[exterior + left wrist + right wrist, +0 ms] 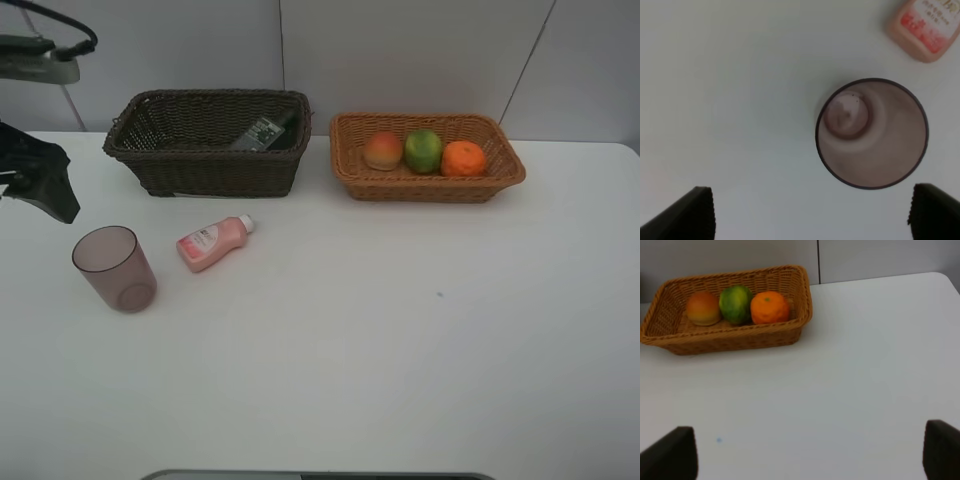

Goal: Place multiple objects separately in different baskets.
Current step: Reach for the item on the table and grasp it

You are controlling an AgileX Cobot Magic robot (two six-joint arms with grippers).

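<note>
Left gripper (812,215): fingers spread wide, nothing between them. It hung above the mauve cup (871,132), looking straight down into it, with the cup off-centre toward one finger.

Right gripper (805,452): also parted and empty, over bare table (865,365), facing the tan basket (730,340).

Cup (113,268) stood upright, mouth up, near the table's left side. Judged light, thin-walled and smooth, so likely to flex or skid under a hard pinch and to tip if nudged. Best hold is probably across the rim, one finger inside and one outside, or around the wall just below the rim.

Pink bottle (212,242) lay on its side just beside the cup, not touching. Dark basket (220,170) stood behind both, with the dark green bottle (262,132) in it. Peach (383,150), green fruit (423,150) and orange (463,158) sat in the tan basket.

Front and right of the table were open; the basket wall would need lifting over.
</note>
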